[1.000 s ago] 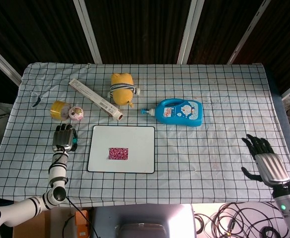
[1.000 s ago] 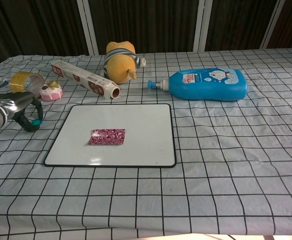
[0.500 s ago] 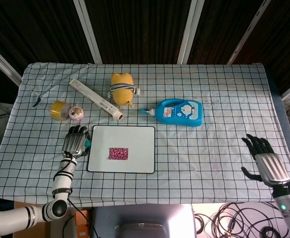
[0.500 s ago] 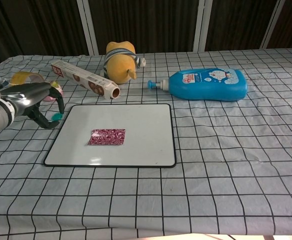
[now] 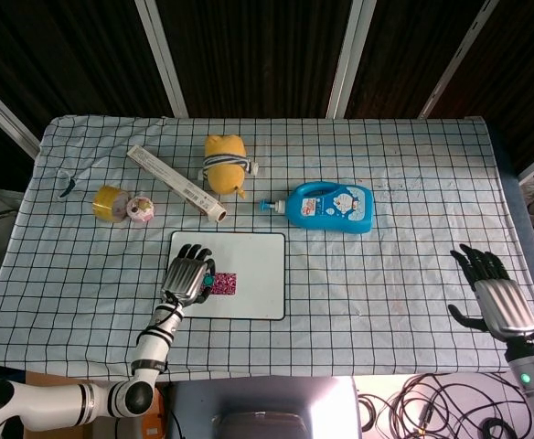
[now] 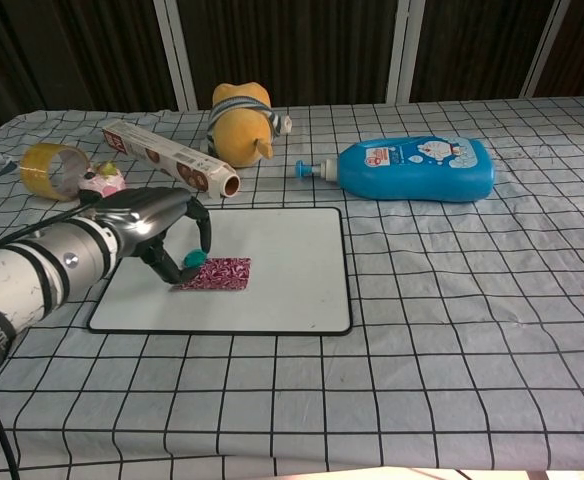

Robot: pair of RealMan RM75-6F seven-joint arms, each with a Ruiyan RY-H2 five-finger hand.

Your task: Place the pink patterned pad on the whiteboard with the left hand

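Observation:
The pink patterned pad (image 5: 222,283) (image 6: 220,273) lies flat near the middle of the whiteboard (image 5: 249,251) (image 6: 282,270). My left hand (image 5: 186,274) (image 6: 167,232) hovers over the board's left half, fingers curled downward with the tips just at the pad's left edge. Nothing is held in it; whether the fingertips touch the pad I cannot tell. My right hand (image 5: 492,299) is at the table's right front edge, fingers spread, empty, far from the board.
Behind the board lie a long box (image 5: 174,181), a yellow plush toy (image 5: 226,163) and a blue bottle (image 5: 331,207) on its side. A tape roll (image 5: 110,202) and a small pink cupcake toy (image 5: 141,210) sit at the left.
My left hand has swept rightward from the table left of the whiteboard onto the board, reaching the pad's left edge. The pad and the right hand stayed nearly still.

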